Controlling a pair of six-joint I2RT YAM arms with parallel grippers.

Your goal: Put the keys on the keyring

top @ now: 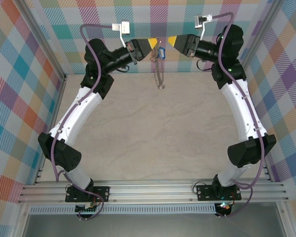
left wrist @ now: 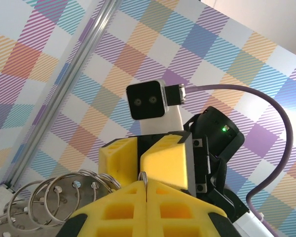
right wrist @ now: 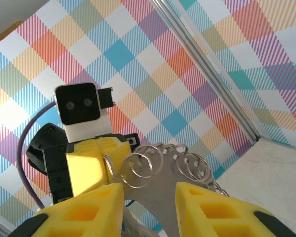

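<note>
High at the back of the cell my two grippers face each other, tips a little apart. The left gripper [top: 153,45] [left wrist: 146,184] is shut on one thin split ring of the keyring [left wrist: 44,202], a grey metal plate fringed with many small rings [right wrist: 180,170]. The right gripper [top: 171,40] [right wrist: 149,190] is open, its yellow fingers [right wrist: 207,207] standing either side of the plate. The keys' blue tag [top: 162,51] hangs just below the two tips, and a thin chain [top: 159,74] dangles under it. The key itself is too small to make out.
The beige table [top: 158,133] lies well below both grippers. Checked cloth walls [top: 19,74] and metal frame posts close in the left, right and back sides. Purple cables [top: 93,54] loop off each wrist.
</note>
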